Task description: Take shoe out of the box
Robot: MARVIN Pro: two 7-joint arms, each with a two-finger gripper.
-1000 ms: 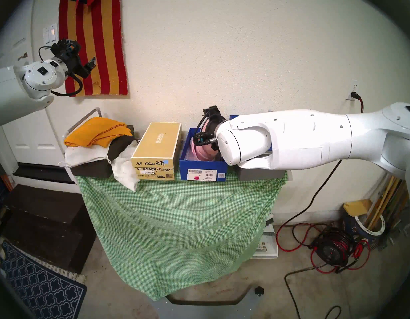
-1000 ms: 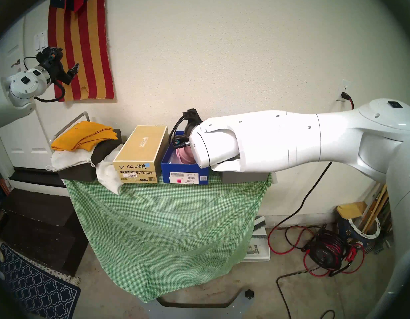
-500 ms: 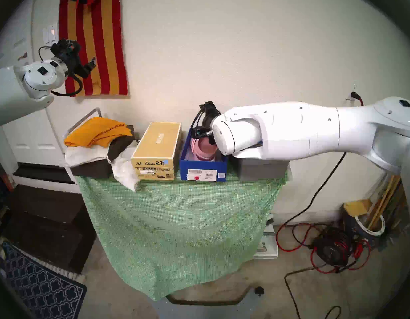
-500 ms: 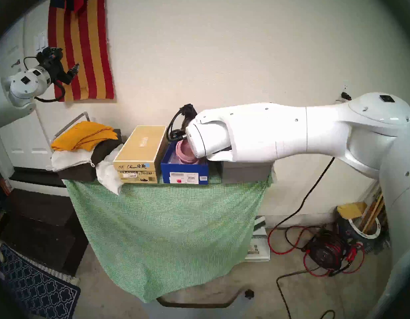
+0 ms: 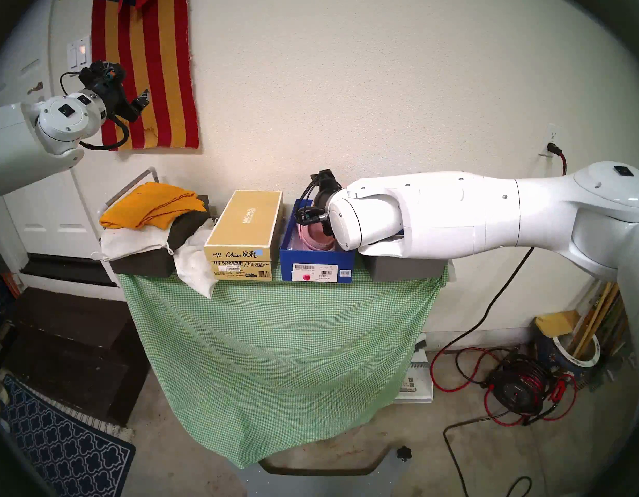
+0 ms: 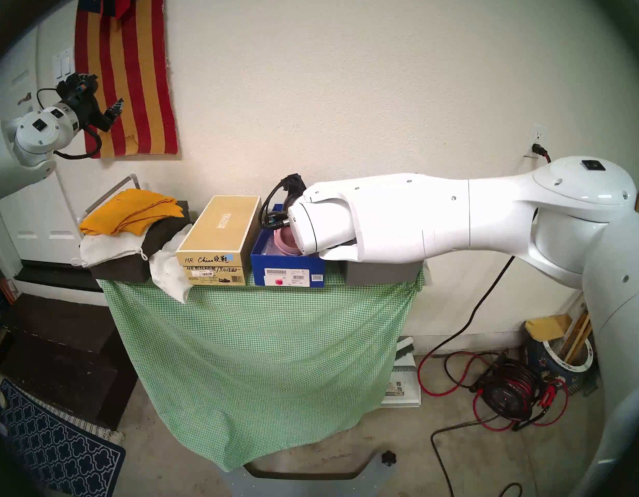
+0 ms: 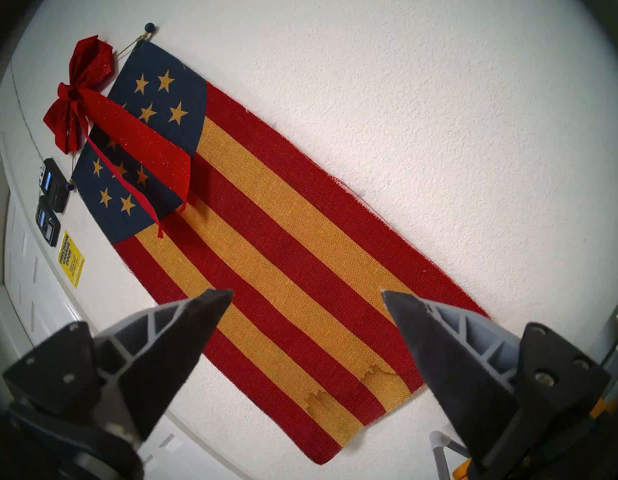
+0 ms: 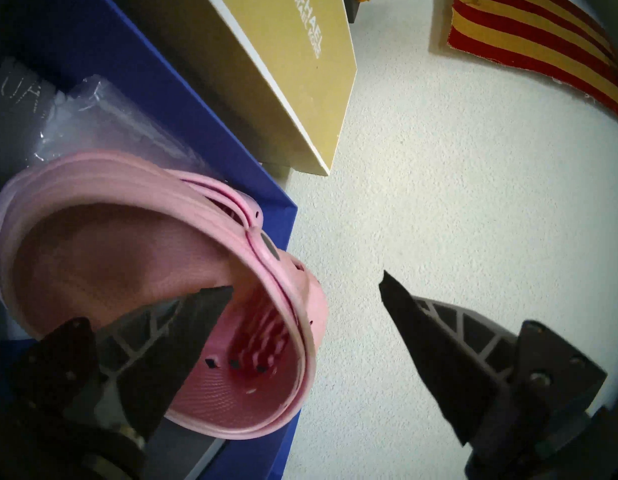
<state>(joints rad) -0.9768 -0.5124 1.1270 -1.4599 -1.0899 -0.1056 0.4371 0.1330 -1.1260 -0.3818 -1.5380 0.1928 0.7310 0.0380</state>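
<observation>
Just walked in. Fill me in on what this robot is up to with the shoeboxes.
It is after the pink clog in the open blue box. The right gripper is open at the box's far end, one finger inside the clog's opening, the other outside, nothing clamped yet. The left gripper is open and empty, up by the striped wall flag.

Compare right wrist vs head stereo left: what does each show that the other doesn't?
Right wrist only: the right tool open, one finger inside the pink clog, clear plastic wrap in the blue shoebox.
Head stereo left only: the barcode label, the left tool raised, the green checked cloth.
Both: clog, shoebox, gold Michael box, striped flag.
</observation>
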